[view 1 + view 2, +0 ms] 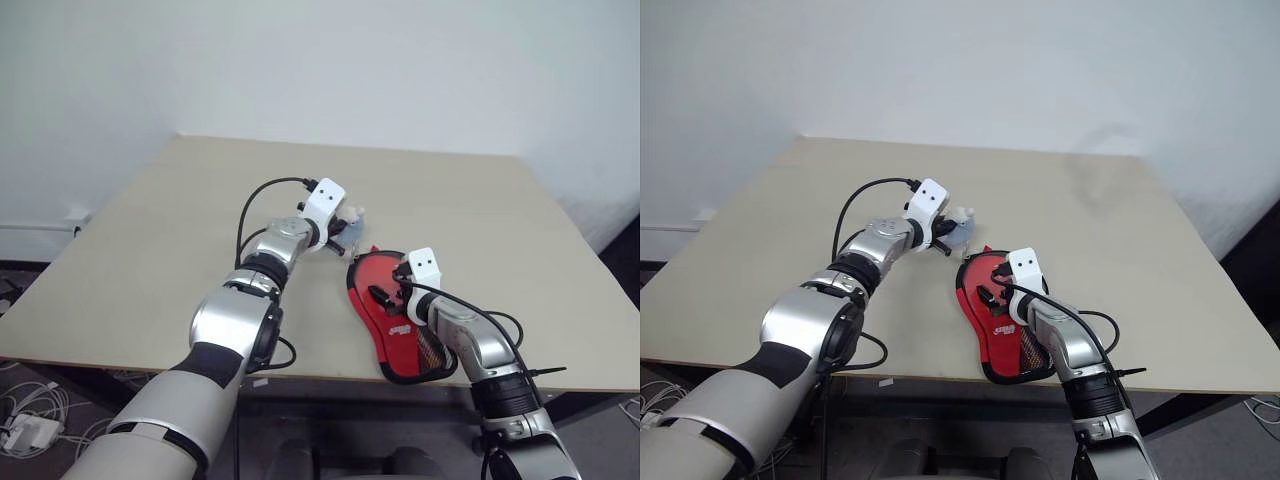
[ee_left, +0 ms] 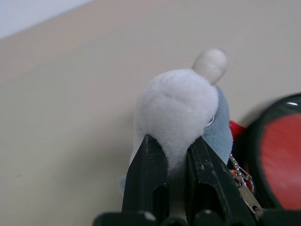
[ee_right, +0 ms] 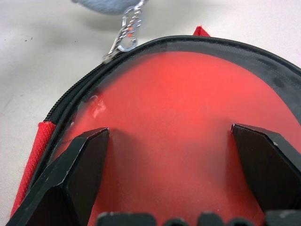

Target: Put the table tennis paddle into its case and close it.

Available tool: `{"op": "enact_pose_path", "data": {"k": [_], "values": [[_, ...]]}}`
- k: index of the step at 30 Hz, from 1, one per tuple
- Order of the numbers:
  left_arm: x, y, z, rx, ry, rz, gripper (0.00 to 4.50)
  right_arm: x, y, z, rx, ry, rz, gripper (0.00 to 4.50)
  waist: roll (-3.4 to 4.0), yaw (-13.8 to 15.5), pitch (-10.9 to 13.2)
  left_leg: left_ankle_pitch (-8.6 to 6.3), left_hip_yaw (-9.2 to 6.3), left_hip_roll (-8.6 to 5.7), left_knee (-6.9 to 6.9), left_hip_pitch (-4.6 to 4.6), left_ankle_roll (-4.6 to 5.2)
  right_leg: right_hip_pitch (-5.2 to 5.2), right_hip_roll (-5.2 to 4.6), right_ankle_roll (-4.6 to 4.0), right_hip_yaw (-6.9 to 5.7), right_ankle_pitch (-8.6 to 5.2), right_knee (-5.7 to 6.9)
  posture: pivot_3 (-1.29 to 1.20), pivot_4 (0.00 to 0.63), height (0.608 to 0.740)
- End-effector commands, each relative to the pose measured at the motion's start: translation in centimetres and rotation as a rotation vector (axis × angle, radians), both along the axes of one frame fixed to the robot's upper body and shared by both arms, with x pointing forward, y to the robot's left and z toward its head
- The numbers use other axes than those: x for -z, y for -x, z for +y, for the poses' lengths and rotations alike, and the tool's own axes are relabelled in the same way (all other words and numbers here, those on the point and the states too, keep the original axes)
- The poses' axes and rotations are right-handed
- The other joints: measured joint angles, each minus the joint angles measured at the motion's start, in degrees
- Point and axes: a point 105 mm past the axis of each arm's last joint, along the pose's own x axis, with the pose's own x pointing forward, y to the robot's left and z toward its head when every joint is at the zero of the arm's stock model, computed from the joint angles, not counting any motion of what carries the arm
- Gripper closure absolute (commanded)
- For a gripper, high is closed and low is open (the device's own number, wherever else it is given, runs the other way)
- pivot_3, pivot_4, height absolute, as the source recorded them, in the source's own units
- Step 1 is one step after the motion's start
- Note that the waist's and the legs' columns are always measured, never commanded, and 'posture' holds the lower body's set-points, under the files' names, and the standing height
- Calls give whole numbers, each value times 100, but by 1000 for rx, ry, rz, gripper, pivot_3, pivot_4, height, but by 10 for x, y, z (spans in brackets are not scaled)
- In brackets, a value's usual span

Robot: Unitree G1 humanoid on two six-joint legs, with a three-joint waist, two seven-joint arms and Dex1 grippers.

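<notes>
the left gripper (image 2: 176, 160) is clenched on a small white-and-grey plush charm (image 2: 181, 106) clipped by a metal chain (image 3: 126, 35) to the zip of the red, black-trimmed paddle-shaped soft case (image 1: 392, 315), which lies flat near the front edge of the beige table (image 1: 150, 250). the right gripper (image 3: 171, 160) rests spread wide on the case's red face. the paddle is probably already inside, though i can't be sure. closing looks to be the step in hand: next, draw the charm around the rim while the right steadies the case.
</notes>
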Motion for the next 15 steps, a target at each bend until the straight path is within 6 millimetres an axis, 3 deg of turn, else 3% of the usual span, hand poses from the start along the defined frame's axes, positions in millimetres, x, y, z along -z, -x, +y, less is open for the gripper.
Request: {"op": "enact_pose_path", "data": {"k": [1, 10, 15], "values": [[-58, -13, -25, -8, 31, -193, 4492, 62, 29, -29, 76, 102, 251, 0, 0, 35, 0, 0, -1, -1, 0, -1, 0, 0, 0, 0, -1, 0, 0, 0, 0, 728], [-70, 23, -111, 290, 215, -281, 4492, 60, 27, -32, 89, 119, 215, 0, 11, 103, 1, -4, -2, -7, 0, -7, -27, -2, -5, -2, -5, 0, -5, 0, 0, 728], [-53, 48, -133, 484, 252, -228, 4492, 59, 25, -34, 100, 121, 205, 0, 22, 161, -1, -2, -10, -22, 1, -16, -29, -1, -17, -3, -12, 0, -10, 0, 0, 728]]}}
